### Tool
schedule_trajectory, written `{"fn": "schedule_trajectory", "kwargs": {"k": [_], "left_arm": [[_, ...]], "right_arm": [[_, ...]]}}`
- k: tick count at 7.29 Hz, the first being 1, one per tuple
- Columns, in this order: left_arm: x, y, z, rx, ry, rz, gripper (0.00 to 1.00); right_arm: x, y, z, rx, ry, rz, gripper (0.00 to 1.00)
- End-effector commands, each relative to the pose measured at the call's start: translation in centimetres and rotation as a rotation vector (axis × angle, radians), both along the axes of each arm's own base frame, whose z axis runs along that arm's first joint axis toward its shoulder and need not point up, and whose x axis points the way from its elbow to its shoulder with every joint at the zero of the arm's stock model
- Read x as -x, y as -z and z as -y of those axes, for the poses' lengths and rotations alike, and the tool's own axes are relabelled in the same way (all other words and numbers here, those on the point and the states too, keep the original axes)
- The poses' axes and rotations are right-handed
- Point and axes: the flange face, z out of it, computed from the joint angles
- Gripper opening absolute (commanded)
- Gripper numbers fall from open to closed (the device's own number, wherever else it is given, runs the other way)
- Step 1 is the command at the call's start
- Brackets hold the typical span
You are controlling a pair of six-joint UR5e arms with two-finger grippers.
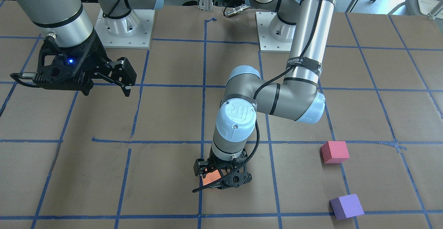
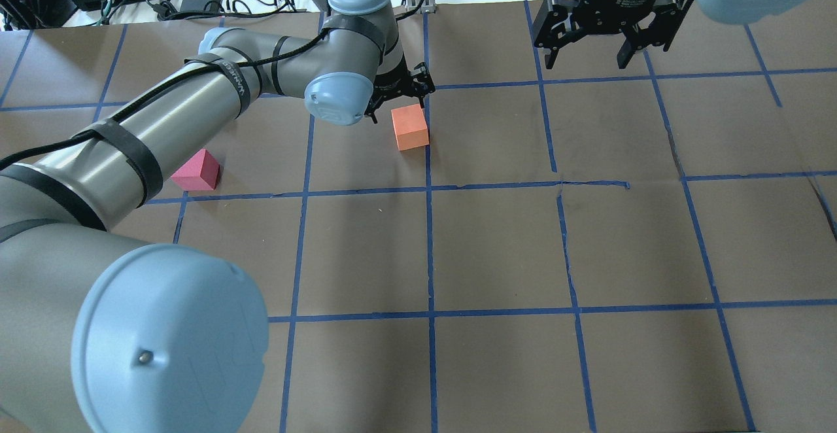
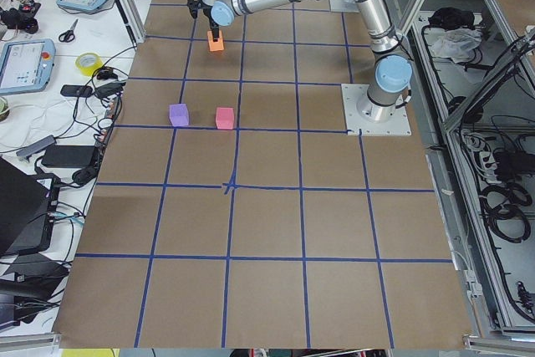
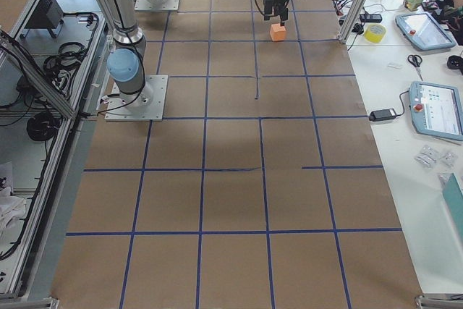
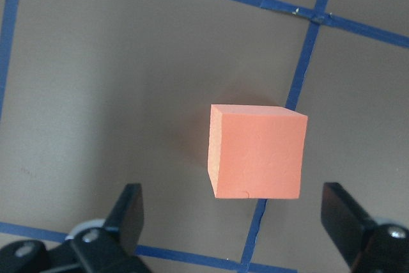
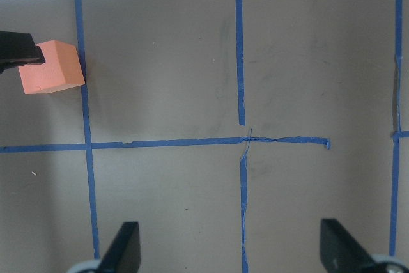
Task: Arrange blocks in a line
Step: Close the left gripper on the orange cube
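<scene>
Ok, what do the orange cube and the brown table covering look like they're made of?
The orange cube is probably foam, matte, going by its finely pitted faces and soft edges. The table covering looks like brown kraft paper or card, matte and scuffed, gridded with blue tape lines.

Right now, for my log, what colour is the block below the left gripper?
Orange block; left wrist view shows it best.

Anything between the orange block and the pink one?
No objects: the overhead view shows only bare brown paper crossed by one blue tape line between the orange block and the pinkish-red block.
</scene>
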Motion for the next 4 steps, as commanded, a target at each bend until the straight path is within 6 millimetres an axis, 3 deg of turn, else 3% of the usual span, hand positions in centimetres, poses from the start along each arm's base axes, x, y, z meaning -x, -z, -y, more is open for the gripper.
{"fn": "schedule_trajectory", "kwargs": {"k": [1,4], "left_arm": [[0.6,1.5,0.5,-0.008,-0.017,-0.009,1.00],[1.2,2.5,0.8,-0.015,-0.014,-0.012,1.00]], "right_arm": [[0.1,0.0,0.0,0.001,0.001,-0.002,1.00],[0.1,0.1,-0.1,-0.004,0.002,0.000,1.00]]}}
